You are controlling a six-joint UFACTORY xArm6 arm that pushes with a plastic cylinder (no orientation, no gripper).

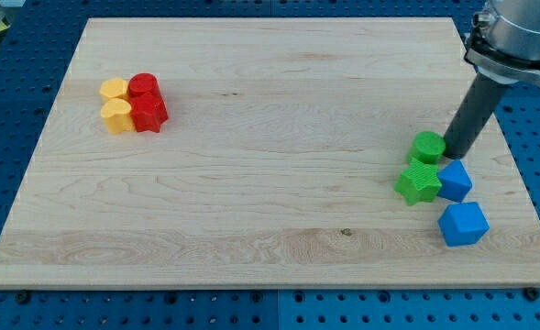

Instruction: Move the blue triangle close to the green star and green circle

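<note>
The blue triangle (455,180) lies at the view's right, touching the right side of the green star (419,183). The green circle (428,147) sits just above the star, touching it. My tip (457,152) stands right next to the green circle on its right and just above the blue triangle. A blue cube (463,224) lies a little below the triangle, apart from it.
A cluster at the view's upper left holds a yellow hexagon (114,90), a yellow heart (116,115), a red cylinder (144,88) and a red star (148,113). The wooden board (270,183) ends close to the right of the blue blocks.
</note>
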